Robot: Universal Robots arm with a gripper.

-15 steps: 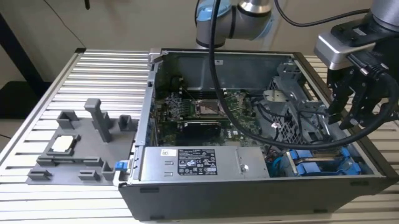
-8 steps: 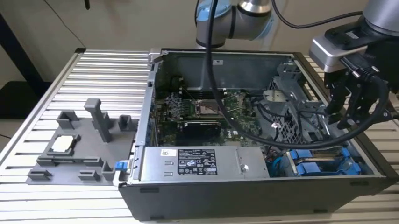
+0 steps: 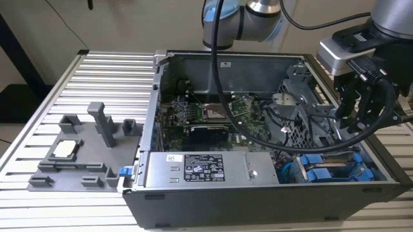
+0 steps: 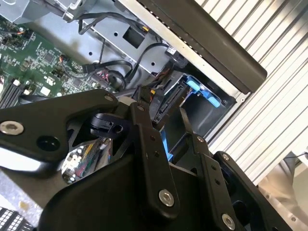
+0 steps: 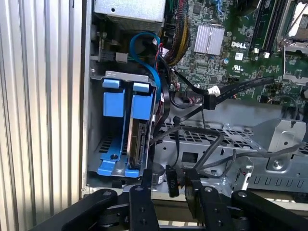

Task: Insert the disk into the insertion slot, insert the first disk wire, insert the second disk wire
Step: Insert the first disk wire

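A: Where's the disk [image 5: 138,144] sitting rn?
B: It's standing on edge in the insertion slot [image 5: 94,139], in its blue carrier [image 5: 141,103]
A: And the fingers [image 5: 143,195]?
B: They're hanging apart w/ a black wire plug [image 5: 172,182] btwn them

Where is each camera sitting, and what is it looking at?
Exterior view: off the arm, raised, looking down into the open computer case; the arm and gripper show at the exterior view's right.
First wrist view: on the arm, looking past the gripper into the case at the blue disk holders and green board.
Second wrist view: on the arm, close behind the gripper, facing the blue disk holders and green board.
Shared: all three show the gripper, blue disk holders and green board.
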